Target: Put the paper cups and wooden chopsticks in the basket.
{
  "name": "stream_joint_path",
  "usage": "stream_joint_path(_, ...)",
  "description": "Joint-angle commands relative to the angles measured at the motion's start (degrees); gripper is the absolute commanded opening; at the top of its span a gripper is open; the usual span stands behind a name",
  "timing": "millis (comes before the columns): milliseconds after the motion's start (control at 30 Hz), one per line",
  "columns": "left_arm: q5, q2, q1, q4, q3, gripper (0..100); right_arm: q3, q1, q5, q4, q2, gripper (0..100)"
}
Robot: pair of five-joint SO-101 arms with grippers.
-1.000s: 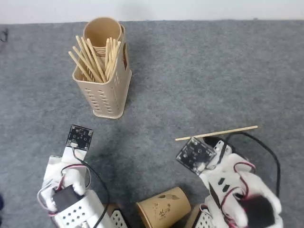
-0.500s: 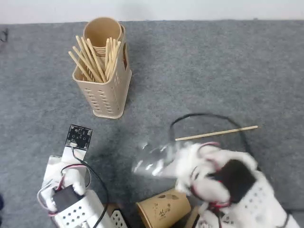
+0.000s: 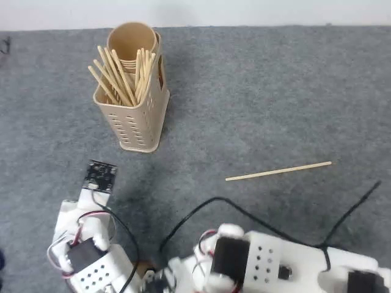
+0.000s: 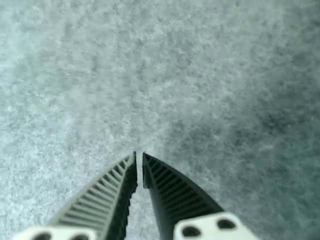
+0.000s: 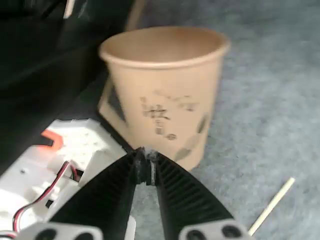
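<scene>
We see the tan slotted basket (image 3: 137, 125) standing upright toward the far left of the grey carpet (image 3: 275, 91), with a bundle of wooden chopsticks (image 3: 116, 79) leaning in its near part and a stack of cups (image 3: 131, 39) nested in its far part. One loose chopstick (image 3: 278, 171) lies flat on the carpet, well apart from the basket and off to its right, with nothing touching it. The left arm (image 3: 85, 250) sits at the near left edge, and the right arm (image 3: 269, 265) lies low across the near edge, stretched toward the left arm. In the left wrist view we find the left gripper (image 4: 139, 159) pointing down at bare carpet, its two ribbed jaws drawn together to a thin slit and with nothing between them. In the right wrist view the right gripper (image 5: 146, 162) has its jaws pressed together at the tips, also holding nothing. Just beyond those tips we see a single paper cup (image 5: 165, 85), its printed side facing the camera; we cannot tell whether the tips touch it. A white arm part (image 5: 65, 145) with red and black wires sits close beside the cup, and the end of the loose chopstick (image 5: 272, 205) shows on the carpet on the cup's other side.
</scene>
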Motion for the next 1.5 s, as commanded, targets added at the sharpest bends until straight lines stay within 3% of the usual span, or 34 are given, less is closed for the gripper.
stream_joint_path(0,0.79,-0.35,-6.95,-5.27,-0.04,1,0.53,-1.71,1.67,0.92,3.3,0.8)
stream_joint_path(67,2.73,-0.35,-9.85,-6.95,-0.04,1,0.62,-1.1,1.67,-1.71,4.18,0.8)
stream_joint_path(333,3.34,-0.35,-10.37,-7.03,-0.04,1,5.01,2.07,5.71,-9.36,6.02,0.8)
stream_joint_path(600,3.16,-0.26,-6.42,-5.01,-0.13,1,-3.87,2.77,2.11,-5.85,-1.45,0.8)
stream_joint_path(900,3.52,-0.35,-18.29,-5.19,-2.07,1,-4.4,2.77,1.93,-1.71,-5.76,0.8)
stream_joint_path(1133,-12.84,-0.35,-29.71,-5.45,-4.35,1,-3.34,2.77,2.29,-0.92,-5.58,0.8)
stream_joint_path(1267,-17.93,-0.35,-28.92,-5.45,-4.09,1,0.62,2.77,2.37,-4.18,-5.76,0.8)
stream_joint_path(1467,-17.67,0.09,-24.26,-10.2,0.31,1,6.95,2.77,2.46,-9.45,-5.76,0.8)
